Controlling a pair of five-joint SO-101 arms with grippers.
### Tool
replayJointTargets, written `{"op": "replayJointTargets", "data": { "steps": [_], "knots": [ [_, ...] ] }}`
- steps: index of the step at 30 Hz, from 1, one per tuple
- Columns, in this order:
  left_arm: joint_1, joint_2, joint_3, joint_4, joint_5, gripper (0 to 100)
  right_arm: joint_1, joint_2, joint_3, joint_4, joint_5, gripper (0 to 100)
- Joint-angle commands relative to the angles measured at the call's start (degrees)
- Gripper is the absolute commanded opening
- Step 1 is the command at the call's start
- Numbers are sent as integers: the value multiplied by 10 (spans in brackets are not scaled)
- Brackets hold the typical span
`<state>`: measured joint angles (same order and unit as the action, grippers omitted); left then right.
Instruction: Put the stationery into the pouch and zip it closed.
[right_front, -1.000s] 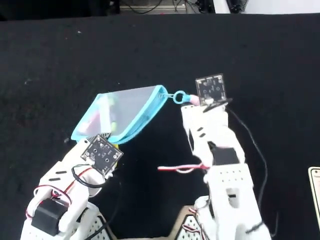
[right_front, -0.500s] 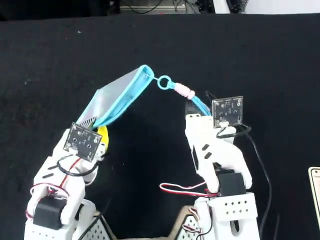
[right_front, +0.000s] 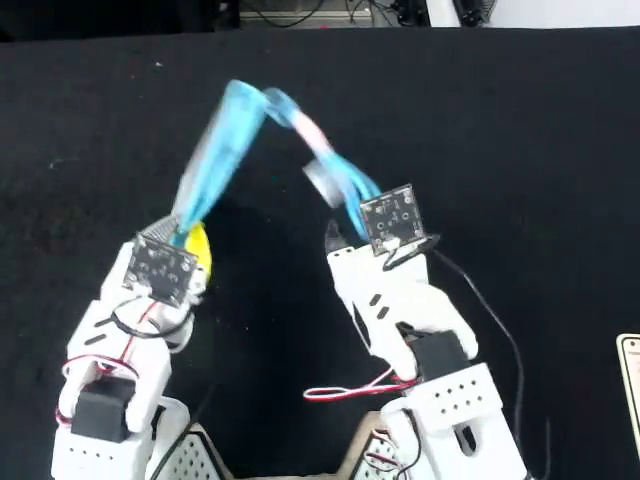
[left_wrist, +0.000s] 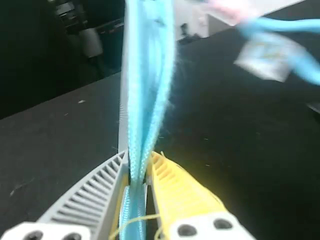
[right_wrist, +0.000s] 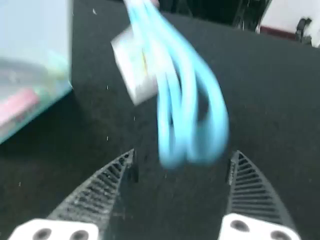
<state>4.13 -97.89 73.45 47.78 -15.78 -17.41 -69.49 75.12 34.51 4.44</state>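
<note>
The pouch (right_front: 215, 160) is clenched in the left pincer (left_wrist: 137, 162); the right pincer (right_wrist: 184, 155) is spread wide around the blue strap (right_wrist: 192, 112).

Pouch (right_front: 215, 165): translucent, light-blue trim, held aloft and steeply tilted, seen edge-on. Its lower end is pinched in the left tool (left_wrist: 139, 170).
Stationery (right_wrist: 20, 107): a pink piece shows dimly through the pouch wall.
Wrist strap (right_wrist: 187, 120): light-blue loop with a white tag (right_wrist: 132, 65) and pink bead (right_front: 310, 130), fixed at the pouch's upper end. It hangs between the spread fingers of the right tool (right_wrist: 182, 160).
</note>
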Motion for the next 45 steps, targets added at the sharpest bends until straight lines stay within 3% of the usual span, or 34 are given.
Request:
{"op": "replayJointTargets", "data": {
  "steps": [1, 8, 10, 14, 19, 22, 27, 32, 34, 45],
  "knots": [
    [-53, 105, -96, -44, 7, 29, 40, 9, -39, -7, -37, 266],
    [-49, 360, -293, -48, 4, 29, 100, 14, -24, -50, -62, 259],
    [-52, 429, -340, -54, 4, 29, 117, 14, -8, -76, -60, 213],
    [-54, 562, -440, -56, -50, 29, 132, 14, 15, -113, -58, 15],
    [-42, 657, -575, 25, -62, 29, 132, 14, 16, -114, -58, 30],
    [0, 695, -589, 77, -62, 29, 132, 14, 16, -116, -58, 29],
    [66, 767, -556, 82, -51, 33, 131, 14, 16, -113, -58, 29],
    [85, 791, -556, 83, 37, 213, 129, 14, 17, -113, -58, 29],
    [81, 791, -570, 85, 66, 240, 129, 14, 17, -113, -58, 29],
    [71, 797, -863, 358, 56, 214, 119, 14, 17, -114, -58, 29]
  ]
}}
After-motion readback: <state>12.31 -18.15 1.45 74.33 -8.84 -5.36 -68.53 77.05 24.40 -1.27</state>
